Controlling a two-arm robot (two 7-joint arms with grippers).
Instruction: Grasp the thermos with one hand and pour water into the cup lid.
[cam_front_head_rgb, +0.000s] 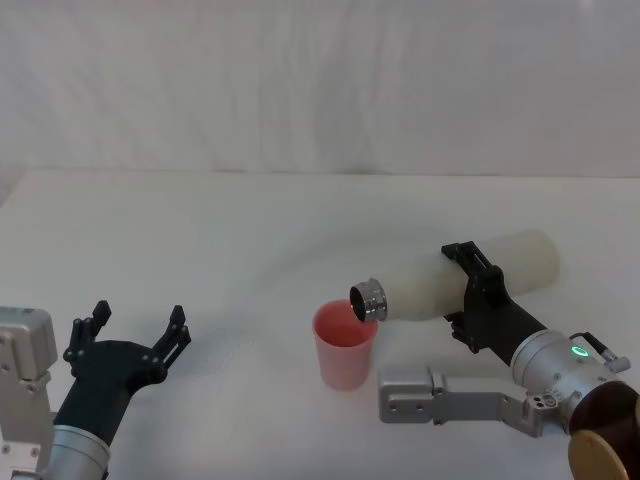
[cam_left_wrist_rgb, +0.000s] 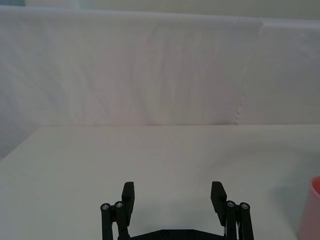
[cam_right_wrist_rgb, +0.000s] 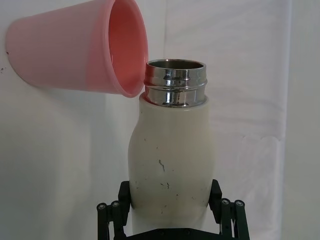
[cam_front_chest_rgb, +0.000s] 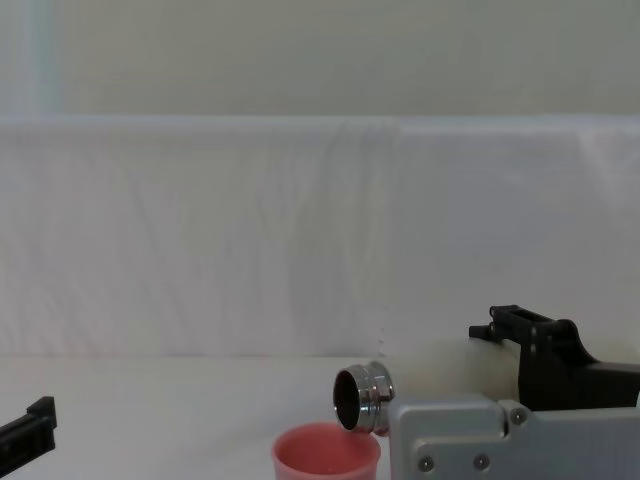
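Observation:
My right gripper (cam_front_head_rgb: 474, 296) is shut on the cream-white thermos (cam_front_head_rgb: 450, 278), which lies tipped nearly on its side above the table. Its steel neck (cam_front_head_rgb: 368, 299) points left and slightly down, right over the rim of the pink cup lid (cam_front_head_rgb: 345, 344). The cup lid stands upright on the table. In the right wrist view the thermos (cam_right_wrist_rgb: 170, 155) runs from the fingers (cam_right_wrist_rgb: 216, 196) to the cup lid (cam_right_wrist_rgb: 80, 47), and the neck's mouth touches or nearly touches the rim. From the chest view the thermos neck (cam_front_chest_rgb: 361, 397) hangs just above the cup lid (cam_front_chest_rgb: 326, 452). My left gripper (cam_front_head_rgb: 136, 340) rests open at the near left.
The white table (cam_front_head_rgb: 250, 240) stretches to a white cloth backdrop (cam_front_head_rgb: 320, 80). My right arm's grey bracket (cam_front_head_rgb: 440, 395) sits low beside the cup lid.

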